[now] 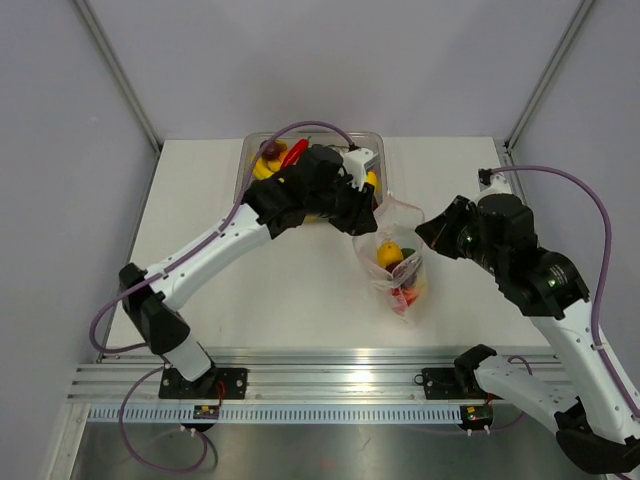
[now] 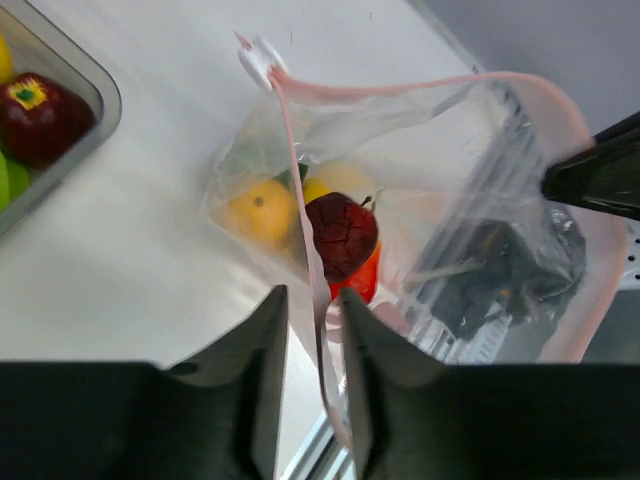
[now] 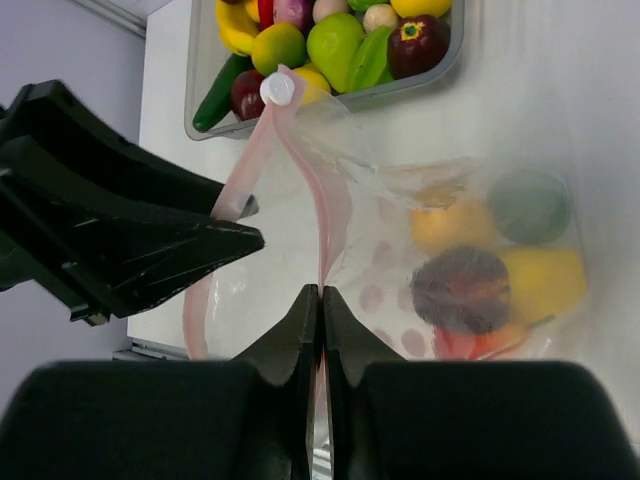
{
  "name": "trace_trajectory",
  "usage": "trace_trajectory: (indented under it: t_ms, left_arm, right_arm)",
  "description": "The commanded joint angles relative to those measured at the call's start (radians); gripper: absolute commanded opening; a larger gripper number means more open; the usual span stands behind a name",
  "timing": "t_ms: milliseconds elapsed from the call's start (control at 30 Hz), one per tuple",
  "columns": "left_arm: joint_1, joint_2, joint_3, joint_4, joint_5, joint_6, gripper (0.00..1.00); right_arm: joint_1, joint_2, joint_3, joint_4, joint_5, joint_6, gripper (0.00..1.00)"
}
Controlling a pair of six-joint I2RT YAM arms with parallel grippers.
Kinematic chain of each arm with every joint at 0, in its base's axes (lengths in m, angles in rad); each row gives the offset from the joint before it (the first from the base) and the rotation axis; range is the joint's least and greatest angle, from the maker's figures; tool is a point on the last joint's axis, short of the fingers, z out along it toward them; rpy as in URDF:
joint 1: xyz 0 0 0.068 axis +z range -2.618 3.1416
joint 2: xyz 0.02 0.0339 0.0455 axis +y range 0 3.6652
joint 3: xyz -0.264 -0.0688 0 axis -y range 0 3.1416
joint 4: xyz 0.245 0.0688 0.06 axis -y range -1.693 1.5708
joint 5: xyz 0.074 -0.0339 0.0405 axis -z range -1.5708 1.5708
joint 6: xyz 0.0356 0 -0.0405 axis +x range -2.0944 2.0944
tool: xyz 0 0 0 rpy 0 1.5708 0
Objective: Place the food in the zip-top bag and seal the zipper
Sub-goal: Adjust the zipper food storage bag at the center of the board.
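Nearest the lens, the right end effector (image 3: pixel 320 300) has its jaws pressed together on the zipper (image 3: pixel 332 210). The pink strip runs straight out from its tips to a white slider (image 3: pixel 277 88) at the far end. Right of those tips and slightly beyond them spreads the bag (image 3: pixel 385 275), apparently hanging above the worktop (image 3: pixel 540 140). Food (image 3: pixel 462 288) is bunched in its bottom: dark red, yellow, orange and green pieces. Left of the tips sits the left end effector (image 2: pixel 312 300). Its own camera shows its jaws a little apart, with the other lip of the strip passing through the gap and not visibly squeezed. Past the slider, a clear tub (image 3: pixel 450 72) holds more pieces.

The main hazard is that loose left lip. With nothing clamping it, any sideways pull from the right arm would probably draw the strip out of the gap. The mouth would then fold shut or twist.

The film is thin and the load sits low. A lift or tug on the single pinched point could stretch the plastic, slide it free, or tip the bag so pieces roll out.

Sealing looks delicate too. The two lips are bowed well apart, so closing them out of line would likely leave the strip gaping.
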Motion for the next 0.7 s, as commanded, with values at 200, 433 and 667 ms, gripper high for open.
trace_trajectory:
  t_ms: [200,433,667]
  left_arm:
    - [0.006,0.127,0.261,-0.289,-0.124,0.209,0.67]
    - [0.119,-0.071,0.167,-0.248,-0.275,0.191,0.78]
    - [0.336,-0.123,0.052,-0.142,-0.534,0.080,0.99]
  right_arm:
    - [-0.001,0.004,-0.083,0.025,0.075,0.000,0.09]
    - [-0.001,0.043,-0.161,0.114,0.009,0.020,0.09]
    - [-0.001,0.077,-0.140,0.137,-0.020,0.003,0.09]
